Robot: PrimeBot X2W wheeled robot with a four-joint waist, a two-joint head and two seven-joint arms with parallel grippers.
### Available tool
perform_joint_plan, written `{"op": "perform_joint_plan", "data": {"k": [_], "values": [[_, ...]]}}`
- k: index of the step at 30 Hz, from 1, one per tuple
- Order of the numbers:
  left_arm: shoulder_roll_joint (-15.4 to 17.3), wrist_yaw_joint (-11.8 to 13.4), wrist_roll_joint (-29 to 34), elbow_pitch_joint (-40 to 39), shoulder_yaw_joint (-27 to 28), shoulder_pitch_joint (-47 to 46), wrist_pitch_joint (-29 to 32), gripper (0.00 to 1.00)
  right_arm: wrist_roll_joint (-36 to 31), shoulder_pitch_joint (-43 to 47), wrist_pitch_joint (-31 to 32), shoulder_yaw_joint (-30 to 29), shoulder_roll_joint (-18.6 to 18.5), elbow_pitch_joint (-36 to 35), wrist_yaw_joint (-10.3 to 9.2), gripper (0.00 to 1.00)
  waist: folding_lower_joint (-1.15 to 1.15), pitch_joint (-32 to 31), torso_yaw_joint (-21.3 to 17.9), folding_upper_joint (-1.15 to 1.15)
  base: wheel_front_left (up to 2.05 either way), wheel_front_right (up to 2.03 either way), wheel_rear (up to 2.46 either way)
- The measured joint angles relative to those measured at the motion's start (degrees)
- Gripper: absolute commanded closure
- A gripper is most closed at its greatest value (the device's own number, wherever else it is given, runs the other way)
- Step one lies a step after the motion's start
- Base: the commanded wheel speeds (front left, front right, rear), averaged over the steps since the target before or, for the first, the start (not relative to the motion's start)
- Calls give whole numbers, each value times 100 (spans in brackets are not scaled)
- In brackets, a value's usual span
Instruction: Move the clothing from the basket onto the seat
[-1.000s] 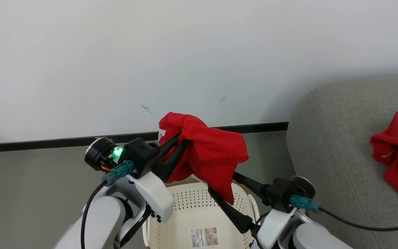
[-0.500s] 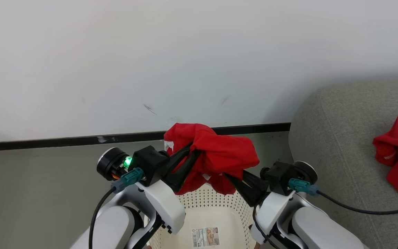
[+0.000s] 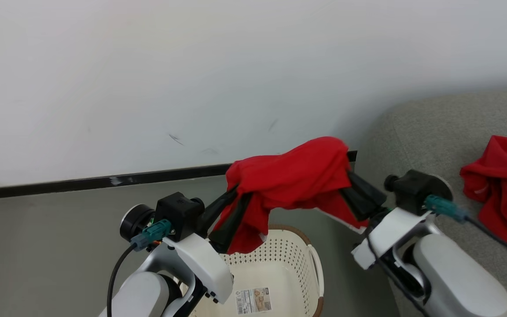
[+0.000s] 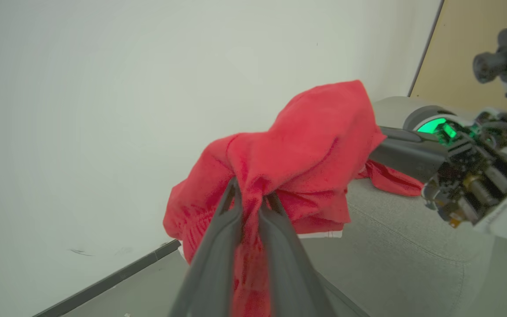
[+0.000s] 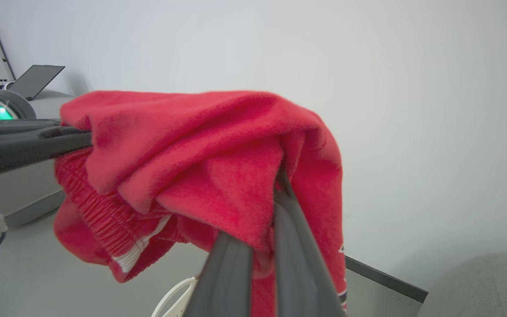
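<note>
A red garment (image 3: pixel 297 176) hangs in the air above the cream perforated basket (image 3: pixel 317 264), stretched between both arms. My left gripper (image 3: pixel 236 196) is opening on its left end; the left wrist view shows the garment (image 4: pixel 310 132) still between the left gripper's (image 4: pixel 251 196) fingers. My right gripper (image 3: pixel 349 180) is shut on the right end, its tips buried in the cloth. In the right wrist view the garment (image 5: pixel 192 141) drapes over the right gripper (image 5: pixel 275 187), showing a white stripe. A second red garment (image 3: pixel 500 193) lies on the grey seat (image 3: pixel 412 136) at the right.
A white wall with a black baseboard (image 3: pixel 82 181) stands behind the grey floor. The basket holds a label sticker (image 3: pixel 253 300) on its bottom. A dark cable (image 3: pixel 495 237) trails from the right wrist across the seat. A tan panel (image 4: pixel 469 44) stands beyond the seat.
My right gripper has shut on the garment's hanging end and swung up and right toward the seat. The garment is now pulled out between both grippers. The head view has shifted.
</note>
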Motion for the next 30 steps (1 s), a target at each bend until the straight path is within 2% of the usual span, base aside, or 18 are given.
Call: {"op": "perform_joint_plan", "data": {"k": [1, 9, 21, 30], "values": [[-16, 0, -26, 27, -2, 20, -15, 0, -27, 23, 0, -168, -33, -82, 0, 100, 0, 1, -31, 0, 0, 0, 0], [-138, -16, -107, 143, -119, 72, -151, 0, -391, 372, 0, -1341, -332, -622, 0, 100, 0, -7, -315, 0, 0, 0, 0], [-222, -163, -234, 335, -433, 127, -308, 0, -812, 1510, 0, -2920, -369, -1284, 0, 100, 0, -49, -865, 0, 0, 0, 0], [-312, -234, -290, 420, -664, 132, -454, 0, -1001, 2209, 1, -3434, -178, -1772, 0, 100, 0, -78, -1337, 0, 0, 0, 0]]}}
